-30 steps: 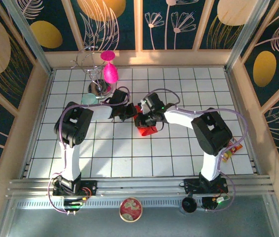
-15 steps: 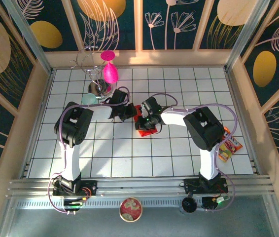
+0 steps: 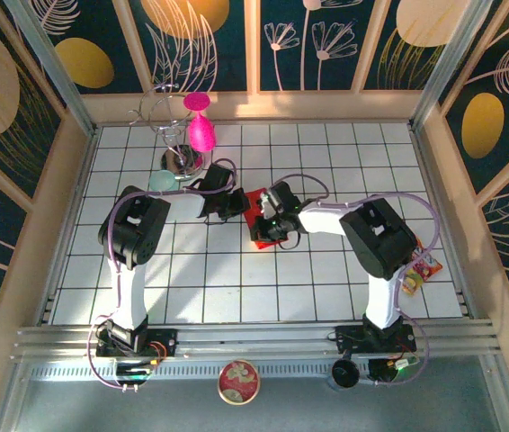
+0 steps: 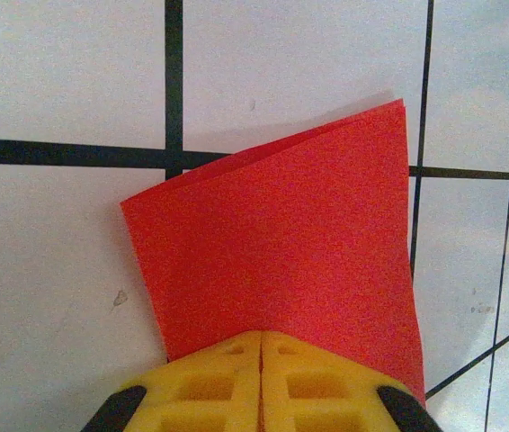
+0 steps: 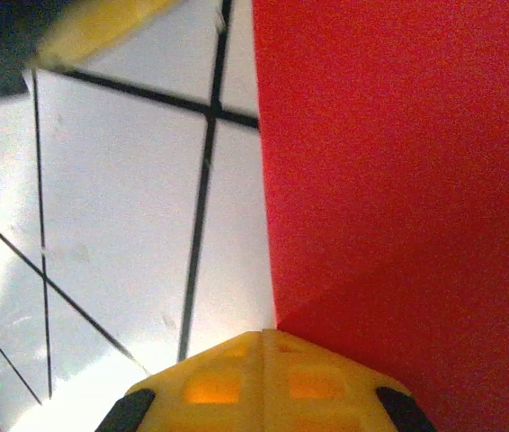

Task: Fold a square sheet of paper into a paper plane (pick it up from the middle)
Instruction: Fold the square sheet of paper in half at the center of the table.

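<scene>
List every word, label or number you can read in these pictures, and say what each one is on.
No text is readable anywhere.
Snack packet at the table's right edge: print too small to read.
Round disc on the near ledge: markings blurred.
Red paper: plain, no writing.

A white table of square tiles with dark grid lines [image 3: 326, 279] sits inside walls painted with pale flowers and gold ovals. At the far left stands a chrome wire stand on a round base [image 3: 177, 160], a magenta plastic goblet [image 3: 201, 128] beside it. Near the base lies a pale teal round object [image 3: 159, 181]. A colourful snack packet [image 3: 419, 267] lies at the right edge. A round red tin [image 3: 237, 381] rests on the near metal ledge.
</scene>
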Robot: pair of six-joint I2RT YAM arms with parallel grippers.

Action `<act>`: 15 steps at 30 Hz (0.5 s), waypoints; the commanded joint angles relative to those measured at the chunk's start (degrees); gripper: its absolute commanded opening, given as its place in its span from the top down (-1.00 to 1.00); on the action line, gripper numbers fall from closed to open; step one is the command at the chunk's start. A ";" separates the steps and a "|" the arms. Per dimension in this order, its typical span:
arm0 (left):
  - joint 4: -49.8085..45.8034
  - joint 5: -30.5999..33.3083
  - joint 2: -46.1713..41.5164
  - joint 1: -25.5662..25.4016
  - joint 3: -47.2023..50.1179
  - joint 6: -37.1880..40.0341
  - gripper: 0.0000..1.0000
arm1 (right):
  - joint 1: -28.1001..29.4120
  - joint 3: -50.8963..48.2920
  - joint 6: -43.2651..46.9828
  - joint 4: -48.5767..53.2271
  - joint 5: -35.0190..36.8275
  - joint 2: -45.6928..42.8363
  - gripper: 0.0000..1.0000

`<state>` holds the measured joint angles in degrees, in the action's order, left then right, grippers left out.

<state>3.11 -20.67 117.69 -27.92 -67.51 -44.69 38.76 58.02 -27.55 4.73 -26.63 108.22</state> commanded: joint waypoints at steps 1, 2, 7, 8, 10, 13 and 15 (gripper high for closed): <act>-5.58 4.32 2.65 -0.20 2.58 -0.27 0.84 | 0.25 -6.26 -0.19 4.65 -0.83 -4.84 1.00; -5.59 4.29 2.68 -0.20 2.55 -0.27 0.85 | 0.35 -7.90 -0.43 4.10 -1.17 -6.31 1.00; -5.40 3.17 2.17 -0.16 1.75 0.11 0.84 | 0.52 -10.62 -1.39 4.44 0.87 -10.33 1.00; -5.40 2.65 1.78 -0.20 1.36 0.36 0.84 | 0.45 -9.87 -1.37 4.76 1.98 -11.41 1.00; -5.53 1.81 0.39 -0.20 0.44 0.63 0.83 | 0.03 -8.37 -1.77 4.59 3.88 -14.08 1.00; -5.13 0.19 -3.12 -0.18 -0.69 0.21 0.76 | -2.02 -6.88 -3.13 2.71 6.07 -17.43 0.95; -3.84 -0.64 -5.89 -0.16 -0.40 -0.81 0.67 | -4.47 -7.02 -4.56 1.33 7.43 -17.97 0.87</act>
<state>1.30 -20.56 116.20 -28.10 -67.61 -44.84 37.15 49.28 -29.65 7.81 -23.09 92.77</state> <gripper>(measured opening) 0.154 0.060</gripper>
